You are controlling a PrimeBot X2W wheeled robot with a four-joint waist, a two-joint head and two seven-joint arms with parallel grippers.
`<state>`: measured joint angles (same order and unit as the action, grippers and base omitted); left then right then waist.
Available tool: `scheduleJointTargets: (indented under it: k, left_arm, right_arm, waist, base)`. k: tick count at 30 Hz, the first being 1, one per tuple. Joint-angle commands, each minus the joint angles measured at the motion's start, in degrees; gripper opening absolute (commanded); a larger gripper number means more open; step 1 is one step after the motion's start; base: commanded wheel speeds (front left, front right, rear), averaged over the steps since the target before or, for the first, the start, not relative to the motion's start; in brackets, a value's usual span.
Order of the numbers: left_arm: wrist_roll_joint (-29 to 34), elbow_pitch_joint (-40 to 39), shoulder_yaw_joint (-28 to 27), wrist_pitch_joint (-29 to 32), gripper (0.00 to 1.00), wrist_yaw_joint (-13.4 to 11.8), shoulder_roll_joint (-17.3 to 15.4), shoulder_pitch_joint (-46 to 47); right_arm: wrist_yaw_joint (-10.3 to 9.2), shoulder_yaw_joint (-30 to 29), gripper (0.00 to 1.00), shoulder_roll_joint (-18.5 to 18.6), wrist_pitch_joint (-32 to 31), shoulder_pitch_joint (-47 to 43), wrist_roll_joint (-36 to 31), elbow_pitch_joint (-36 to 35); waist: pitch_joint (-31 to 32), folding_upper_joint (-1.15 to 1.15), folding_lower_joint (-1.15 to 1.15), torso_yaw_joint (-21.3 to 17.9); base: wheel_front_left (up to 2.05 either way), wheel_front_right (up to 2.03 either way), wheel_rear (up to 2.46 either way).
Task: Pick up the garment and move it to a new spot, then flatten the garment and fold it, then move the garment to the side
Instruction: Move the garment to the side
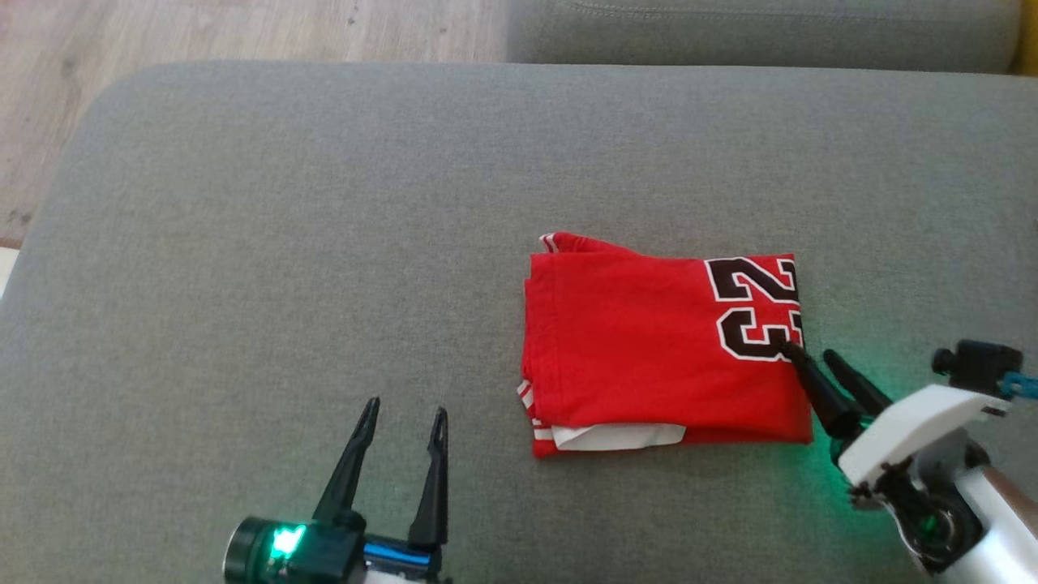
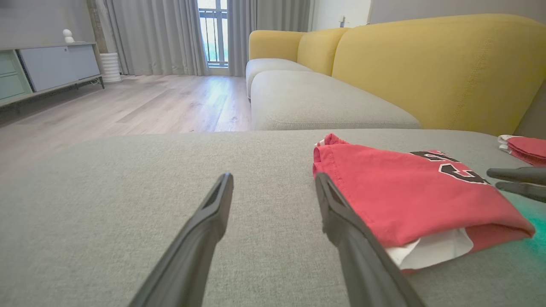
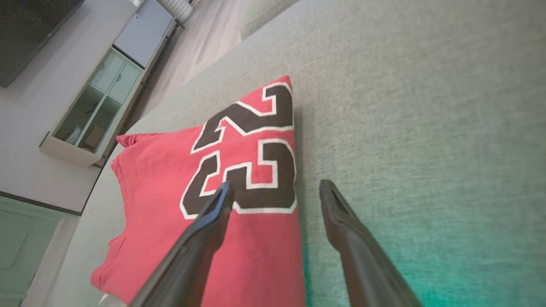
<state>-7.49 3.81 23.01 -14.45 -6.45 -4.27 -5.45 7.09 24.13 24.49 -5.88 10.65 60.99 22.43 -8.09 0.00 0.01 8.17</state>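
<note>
The folded red shirt (image 1: 649, 349) lies right of the frame's centre on the grey cushion (image 1: 284, 243). The right tool (image 1: 807, 351), at lower right, is released, one finger over the shirt's numbered edge, the other over bare cushion. The left tool (image 1: 403, 414), lower left, is released and empty.

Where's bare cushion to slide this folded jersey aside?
Widest bare patch: the grey cushion left of the jersey, from the left gripper to the far edge. A strip also runs beyond the jersey. Crowded on the right: the right gripper straddles the jersey's edge, and another red garment lies further right.
</note>
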Motion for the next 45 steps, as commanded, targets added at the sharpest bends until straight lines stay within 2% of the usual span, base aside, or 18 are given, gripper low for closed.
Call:
scheduleJointTargets:
  k: [1, 5, 7, 8, 9, 13, 18, 19, 28, 32, 37, 38, 39, 42, 45]
  left_arm:
    - [0.8, -1.9, -0.9, -0.5, 1.0, 0.4, 0.7, 2.4]
    - [2.6, -1.9, -0.1, -0.5, 1.0, 0.7, 0.7, 3.1]
    - [2.9, -2.0, 0.1, -0.5, 1.0, 0.8, 0.7, 3.4]
    - [3.0, -2.1, 0.1, -0.5, 1.0, 0.8, 0.7, 3.6]
    - [3.1, -2.2, 0.1, -0.5, 1.0, 0.8, 0.8, 3.8]
    - [3.2, -2.4, -0.2, -0.5, 1.0, 0.7, 0.8, 4.0]
    - [3.3, -3.1, -0.4, -0.5, 1.0, 0.8, 0.8, 3.9]
    - [3.3, -3.1, -0.4, -0.5, 1.0, 0.8, 0.8, 3.9]
    - [4.2, -4.6, -1.1, -0.5, 1.0, 1.4, 0.6, 6.8]
    - [4.7, -4.9, -1.4, -0.5, 1.0, 1.7, 0.2, 8.8]
    - [5.5, -5.0, -1.4, -0.5, 1.0, 2.3, -0.4, 11.1]
    - [5.6, -5.0, -1.4, -0.5, 1.0, 2.4, -0.5, 11.5]
    - [5.7, -5.0, -1.4, -0.5, 1.0, 2.4, -0.5, 11.9]
    - [5.7, -4.8, -1.6, -0.5, 1.0, 2.6, -0.6, 13.2]
    - [5.0, -4.7, -2.4, -0.5, 1.0, 2.0, -0.4, 13.6]
  right_arm:
    - [0.4, 1.8, 1.0, 1.8, -0.9, 2.3, 1.9, -0.8]
    - [0.4, 4.4, 1.0, 1.9, -2.8, 4.7, 6.3, 0.9]
    - [0.4, 5.3, 0.75, 2.2, -2.8, 5.7, 7.9, 1.3]
    - [0.4, 5.7, 0.47, 2.5, -2.4, 6.1, 8.3, 1.3]
    - [0.4, 6.0, 0.0, 2.9, -1.7, 6.6, 8.5, 1.4]
    - [0.4, 7.1, 0.0, 4.9, 0.3, 8.1, 9.7, 1.7]
    - [0.4, 7.8, 0.0, 9.9, 1.9, 10.6, 10.2, 1.5]
    - [0.4, 7.8, 0.0, 9.9, 1.9, 10.6, 10.2, 1.5]
    - [0.4, 6.0, 0.0, 23.6, 1.5, 18.0, 8.3, 0.3]
    - [0.4, 4.2, 0.0, 29.9, 1.8, 19.9, 7.5, -0.3]
    - [0.4, 0.8, 0.0, 35.8, 3.7, 22.0, 6.2, 0.5]
    - [0.4, 0.0, 0.28, 36.6, 4.0, 22.4, 5.8, 1.1]
    - [0.4, -0.6, 1.0, 37.2, 4.5, 22.8, 5.1, 1.6]
    - [0.4, -2.2, 1.0, 37.3, 6.4, 23.5, 3.4, 2.9]
    - [0.4, -2.3, 1.0, 35.4, 8.5, 23.2, 0.5, 2.3]
  waist:
    - [-0.3, 0.0, -0.01, 0.2]
    - [-0.9, 0.0, -0.01, 0.4]
    - [-1.2, 0.0, -0.01, 0.5]
    - [-1.3, 0.0, -0.01, 0.5]
    - [-1.4, 0.0, -0.01, 0.4]
    - [-1.7, 0.0, -0.01, -0.3]
    - [-2.7, 0.0, -0.01, -2.9]
    - [-2.7, 0.0, -0.01, -2.9]
    - [-8.8, 0.0, -0.01, -10.3]
    - [-11.8, 0.0, -0.01, -12.8]
    - [-14.8, 0.0, -0.01, -15.0]
    - [-15.3, 0.0, -0.01, -15.2]
    - [-15.7, 0.0, -0.01, -15.4]
    - [-16.1, 0.0, -0.01, -15.5]
    - [-14.9, 0.0, -0.01, -15.1]
  base:
    - [0.0, 0.0, 0.0]
    - [0.0, 0.0, 0.0]
    - [0.0, 0.0, 0.0]
    - [0.0, 0.0, 0.0]
    - [0.0, 0.0, 0.0]
    - [0.0, 0.0, 0.0]
    - [0.0, 0.0, 0.0]
    - [0.0, 0.0, 0.0]
    - [0.0, 0.0, 0.0]
    - [0.0, 0.0, 0.0]
    - [0.0, 0.0, 0.0]
    - [0.0, 0.0, 0.0]
    - [0.0, 0.0, 0.0]
    - [0.0, 0.0, 0.0]
    - [0.0, 0.0, 0.0]
